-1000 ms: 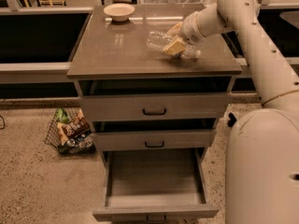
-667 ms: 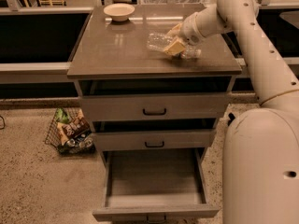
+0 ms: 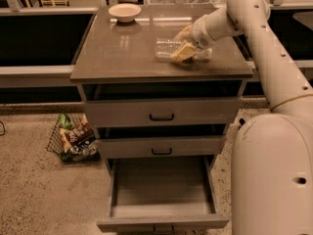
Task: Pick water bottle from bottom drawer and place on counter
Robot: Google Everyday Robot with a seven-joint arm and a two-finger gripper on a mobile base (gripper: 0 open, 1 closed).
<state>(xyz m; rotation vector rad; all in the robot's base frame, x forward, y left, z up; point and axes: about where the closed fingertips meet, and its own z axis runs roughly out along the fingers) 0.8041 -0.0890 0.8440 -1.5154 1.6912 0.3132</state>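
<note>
The water bottle [image 3: 166, 48] lies on its side on the counter [image 3: 122, 53], right of the middle. My gripper [image 3: 184, 44] is down at the counter with a finger on each side of the bottle, opening to let it go. The bottle's clear ribbed end sticks out to the left of the fingers [image 3: 183, 53]. The bottom drawer [image 3: 161, 187] is pulled fully open below, and its flat grey floor holds nothing.
A cream bowl [image 3: 124, 11] stands at the counter's back left corner. The two upper drawers [image 3: 161, 114] are nearly closed. A wire basket of snack packets [image 3: 73, 138] sits on the floor to the left. My robot body [image 3: 274, 175] stands right of the cabinet.
</note>
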